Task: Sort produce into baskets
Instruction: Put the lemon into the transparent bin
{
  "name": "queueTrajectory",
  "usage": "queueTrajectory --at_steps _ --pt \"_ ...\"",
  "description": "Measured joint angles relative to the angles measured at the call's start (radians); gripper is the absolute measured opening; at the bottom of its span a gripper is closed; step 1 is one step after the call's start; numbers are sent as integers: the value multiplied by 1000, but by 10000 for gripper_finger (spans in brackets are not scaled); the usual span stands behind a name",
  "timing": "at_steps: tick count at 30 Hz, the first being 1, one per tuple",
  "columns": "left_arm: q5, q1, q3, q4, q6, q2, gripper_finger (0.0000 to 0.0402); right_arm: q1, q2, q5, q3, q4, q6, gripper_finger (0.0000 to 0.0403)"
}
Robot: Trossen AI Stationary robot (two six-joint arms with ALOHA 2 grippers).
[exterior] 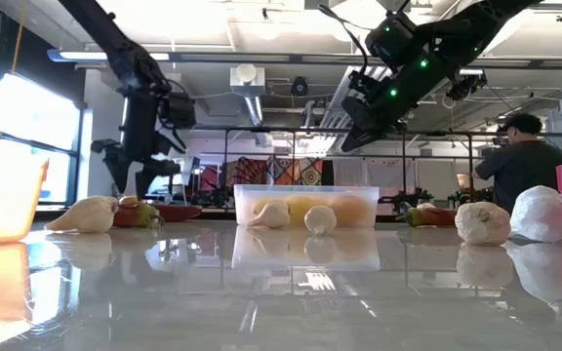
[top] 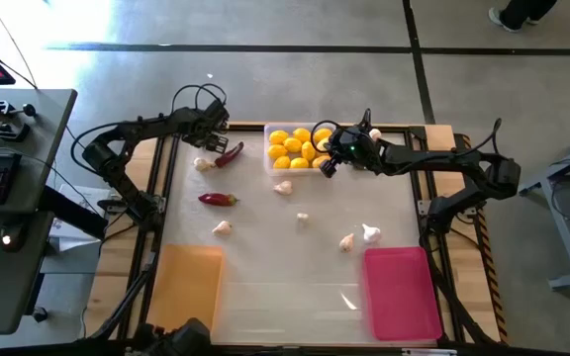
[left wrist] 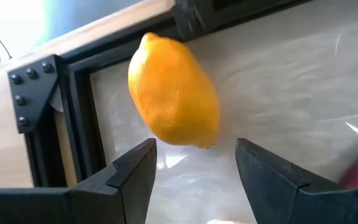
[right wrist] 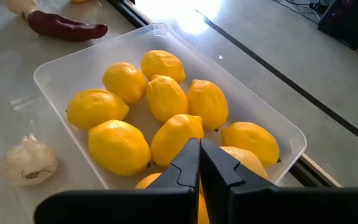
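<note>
at the far edge of the table (top: 295, 267), the clear tray (top: 271, 158) holds a heap of glossy yellow lemons (top: 290, 148). the right gripper (top: 331, 161) hangs over them, fingers clenched on nothing. near the far left corner, the left gripper (top: 212, 132) stands spread, one plump lemon (left wrist: 174, 93) just beyond its fingertips, not gripped.

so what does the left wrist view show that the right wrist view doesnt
Only the left wrist view: the whole of a lone lemon on the table by the frame edge, just ahead of the open left gripper. Only the right wrist view: the clear tray of lemons, a garlic bulb, a chili, and the shut right gripper above the tray. Both: the pale tabletop.
</note>
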Motion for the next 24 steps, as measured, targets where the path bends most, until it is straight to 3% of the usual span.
queueTrajectory --at_steps 12,24 --pt "285 179 147 -54 -18 44 207 0 0 -46 0 0 0 0" --pt "233 206 156 -58 42 132 207 0 0 -46 0 0 -3 0"
